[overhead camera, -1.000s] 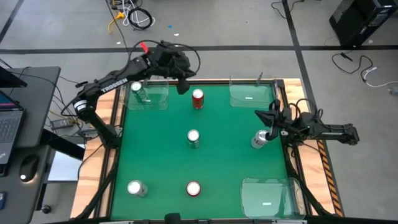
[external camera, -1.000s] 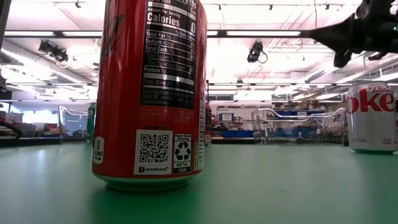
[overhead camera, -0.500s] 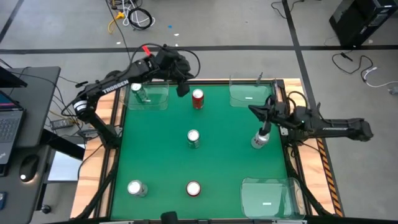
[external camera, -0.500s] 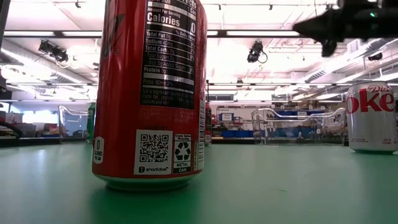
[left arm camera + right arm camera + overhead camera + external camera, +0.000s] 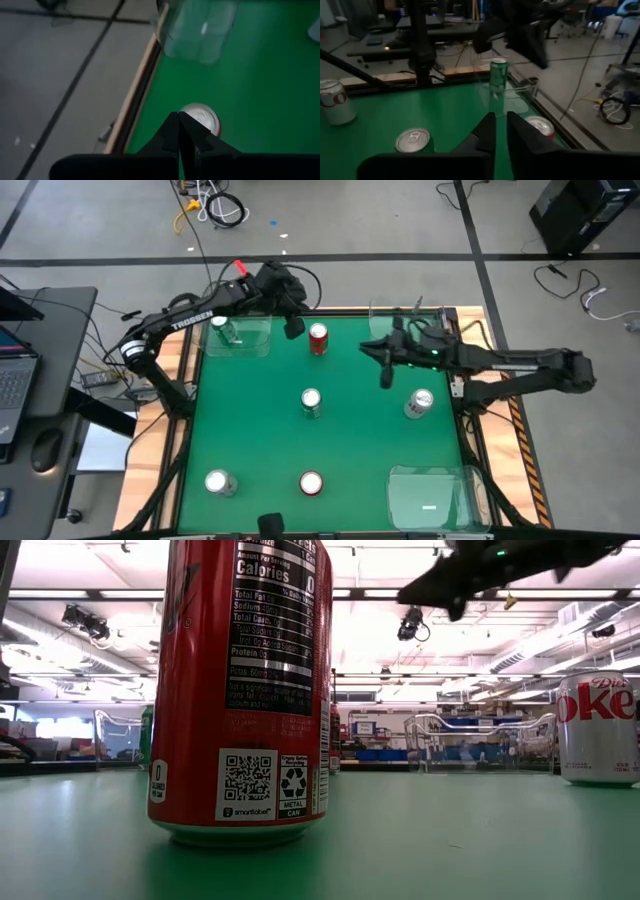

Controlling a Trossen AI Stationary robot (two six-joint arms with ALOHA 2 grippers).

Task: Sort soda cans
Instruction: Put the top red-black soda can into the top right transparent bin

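Green felt is carrying five loose soda cans as your right gripper [image 5: 384, 370] is hanging over the table at about two o'clock, fingers parted only a sliver and holding nothing. You are risking a knock: the arm is reaching across just beside the silver can [image 5: 419, 403], which is sitting at four o'clock from the fingertips, and a careless sweep could tip it or roll it off the mat. From that gripper, the far red can [image 5: 318, 338] is lying at ten o'clock and the middle green can [image 5: 311, 402] at eight o'clock, both apart from it. Your left gripper [image 5: 294, 326] is hovering pinched shut and empty just beside the red can, so both arms closing on that can could collide. Another green can [image 5: 224, 328] is standing in the clear tray [image 5: 256, 345] at eleven o'clock; a silver can [image 5: 218, 481] and a red can [image 5: 311, 483] are waiting along the near edge.
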